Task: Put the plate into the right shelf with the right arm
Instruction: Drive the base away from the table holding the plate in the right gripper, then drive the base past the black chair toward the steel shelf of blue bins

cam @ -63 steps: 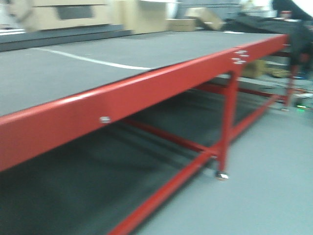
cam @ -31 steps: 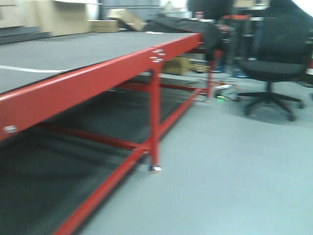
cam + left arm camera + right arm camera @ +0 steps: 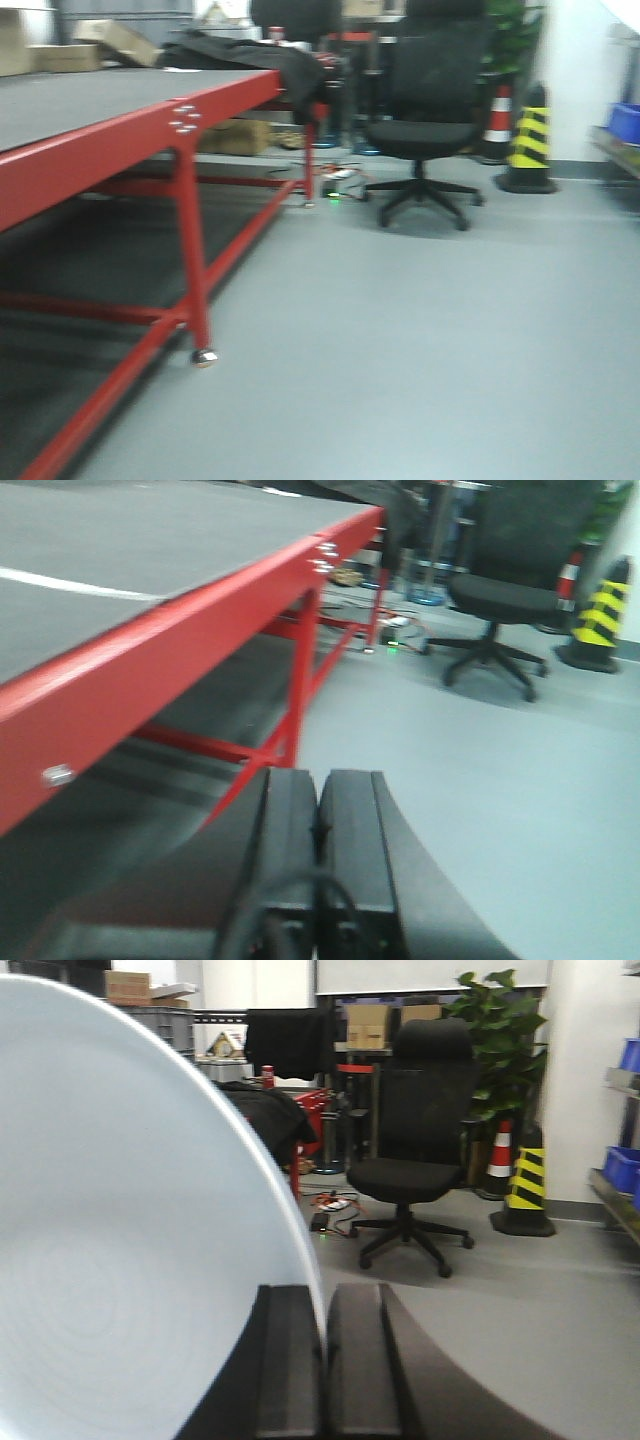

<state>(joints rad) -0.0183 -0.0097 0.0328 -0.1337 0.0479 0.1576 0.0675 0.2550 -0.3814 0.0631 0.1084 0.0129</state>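
Beside the long edge of the red counter (image 3: 90, 140) the left gripper (image 3: 318, 790) is carrying nothing, jaws pressed together, while the right gripper (image 3: 323, 1305) is pinching the plate (image 3: 120, 1240) by its rim, and the right shelf (image 3: 612, 145) is standing well apart at far right, so, I judge, approaching and placing are remaining.

No legible txt or labels -- all blurred.

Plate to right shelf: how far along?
Done: plate is gripped at its rim in the right claw. In hand: carrying it; the right shelf shows only at the view's right edge. To do: reach the shelf, set the plate in, release. The left claw is shut, empty.
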